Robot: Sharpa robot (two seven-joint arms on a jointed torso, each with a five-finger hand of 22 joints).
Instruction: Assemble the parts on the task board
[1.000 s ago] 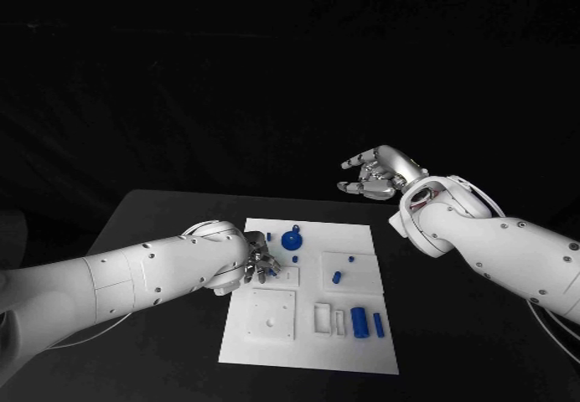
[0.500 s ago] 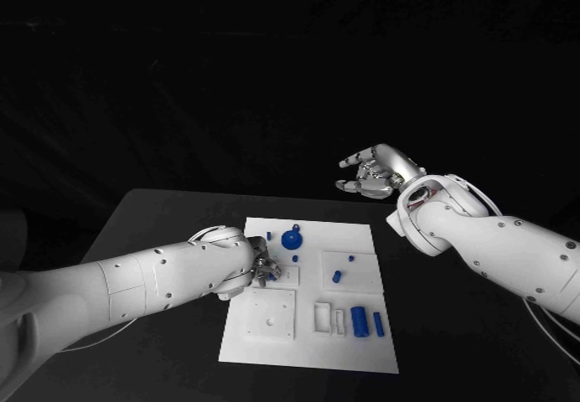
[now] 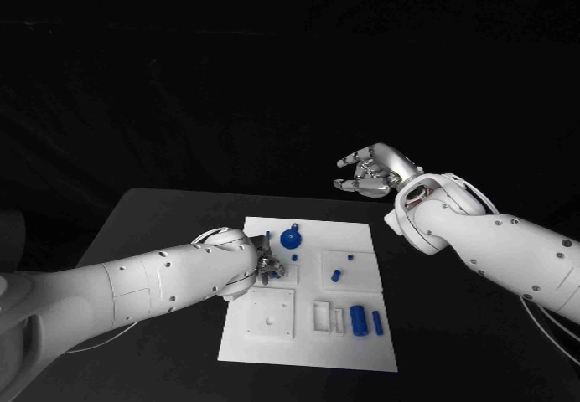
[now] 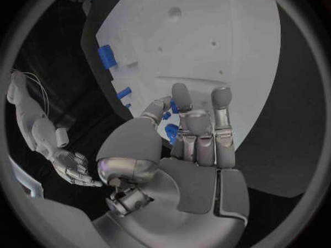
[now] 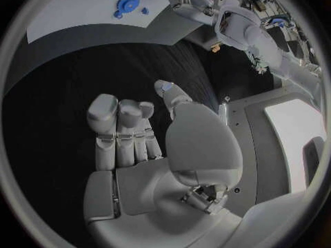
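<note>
The white task board [image 3: 302, 352] lies mid-table. My left hand [image 3: 264, 266] hovers low over its left edge, thumb and fingers drawn together around a small blue part [image 4: 170, 131]; the fingers hide most of it. A round blue part [image 3: 292, 240] sits just beyond the hand, also seen as the round blue part [image 5: 127, 4]. A blue cylinder [image 3: 358, 320] and a thinner blue piece [image 3: 377, 323] lie near the board's right front. A short blue peg [image 3: 336, 275] stands mid-board. My right hand [image 3: 377, 172] hangs high behind the board, fingers curled in on nothing.
A raised white square block [image 3: 271, 314] with small holes sits on the board's near left, and a rectangular slot [image 3: 322, 316] lies beside the cylinder. Black table [image 3: 157, 226] surrounds the board on all sides. The right forearm [image 3: 484, 243] reaches over the table's right side.
My left hand has turned at the wrist and its fingers have stayed about as closed as before over the board's left edge. The right hand has stayed almost still.
</note>
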